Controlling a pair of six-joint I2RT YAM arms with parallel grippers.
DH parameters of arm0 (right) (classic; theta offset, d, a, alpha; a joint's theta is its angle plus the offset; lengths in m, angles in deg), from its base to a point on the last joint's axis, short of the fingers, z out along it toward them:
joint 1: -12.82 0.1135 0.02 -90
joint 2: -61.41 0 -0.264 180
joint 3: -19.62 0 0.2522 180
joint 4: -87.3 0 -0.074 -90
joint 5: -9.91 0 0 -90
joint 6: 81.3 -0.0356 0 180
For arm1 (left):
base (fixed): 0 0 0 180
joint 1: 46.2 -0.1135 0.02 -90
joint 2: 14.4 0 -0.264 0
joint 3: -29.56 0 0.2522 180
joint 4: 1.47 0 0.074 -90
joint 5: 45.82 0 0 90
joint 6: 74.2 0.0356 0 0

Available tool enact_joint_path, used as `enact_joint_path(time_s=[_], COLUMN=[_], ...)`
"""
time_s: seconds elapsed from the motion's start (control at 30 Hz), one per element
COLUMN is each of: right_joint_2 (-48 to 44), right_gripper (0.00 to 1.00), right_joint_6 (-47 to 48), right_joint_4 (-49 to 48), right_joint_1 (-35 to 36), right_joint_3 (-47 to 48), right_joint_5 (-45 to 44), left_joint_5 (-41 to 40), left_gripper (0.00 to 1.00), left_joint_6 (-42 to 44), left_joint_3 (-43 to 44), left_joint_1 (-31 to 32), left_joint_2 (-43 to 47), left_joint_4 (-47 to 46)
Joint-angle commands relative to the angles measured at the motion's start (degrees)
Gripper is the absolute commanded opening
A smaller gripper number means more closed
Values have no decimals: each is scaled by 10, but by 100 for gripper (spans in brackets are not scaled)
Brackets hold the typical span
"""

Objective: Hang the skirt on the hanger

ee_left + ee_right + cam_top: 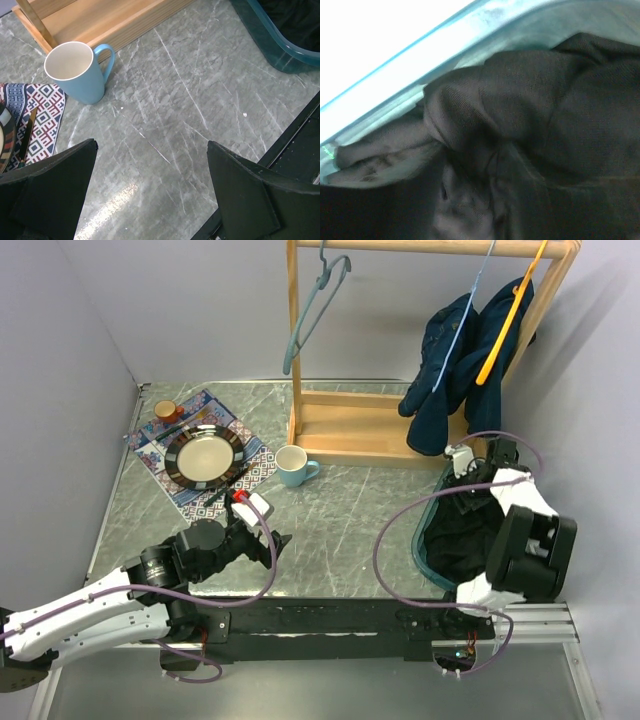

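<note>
Skirt (452, 532) (520, 125): dark brown-black woven cloth with a fine twill grain, bunched in soft folds inside the translucent teal bin (420, 545) at the right of the table. Right gripper (468, 480) sits down among the cloth. Its jaws are partly open, though whether they are moving cannot be told. Left gripper (151, 147) is well above the grey veined table (190, 100), its matte black wedge fingers (55, 185) spread wide, holding nothing. Thin teal wire hanger (312, 310) hangs on the pale wooden rack (294, 360).
</note>
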State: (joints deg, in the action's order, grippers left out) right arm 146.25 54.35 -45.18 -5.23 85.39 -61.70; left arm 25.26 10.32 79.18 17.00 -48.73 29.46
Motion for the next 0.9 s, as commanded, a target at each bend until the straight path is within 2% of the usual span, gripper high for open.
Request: enact_joint_path(time_s=[0.0, 0.07, 0.17, 0.33, 0.4, 0.6, 0.7, 0.87], right_joint_2=[32, 10, -65, -219, -265, -280, -270, -261], right_gripper=[25, 9, 0, 0, 0, 0, 0, 0], right_joint_6=[23, 30, 49, 59, 57, 50, 18, -99], right_joint_4=[-2, 11, 55, 147, 190, 361, 394, 338], right_joint_1=[-2, -4, -8, -16, -16, 6, 52, 234], right_joint_3=[25, 20, 20, 88, 146, 368, 436, 479], right_joint_5=[7, 16, 32, 61, 97, 239, 292, 296], left_joint_5=[0, 0, 1, 2, 7, 42, 86, 141], left_gripper=[97, 97, 97, 97, 97, 97, 97, 97], left_joint_6=[-8, -8, -8, -20, -24, -37, -44, -65], left_joint_3=[15, 15, 15, 18, 16, -6, -1, 25], left_joint_1=[-3, -4, -4, -4, -6, -7, -7, -7], left_joint_2=[1, -2, -3, 11, 20, 80, 87, 40], left_joint_4=[-13, -13, -13, -13, -20, -68, -83, -97])
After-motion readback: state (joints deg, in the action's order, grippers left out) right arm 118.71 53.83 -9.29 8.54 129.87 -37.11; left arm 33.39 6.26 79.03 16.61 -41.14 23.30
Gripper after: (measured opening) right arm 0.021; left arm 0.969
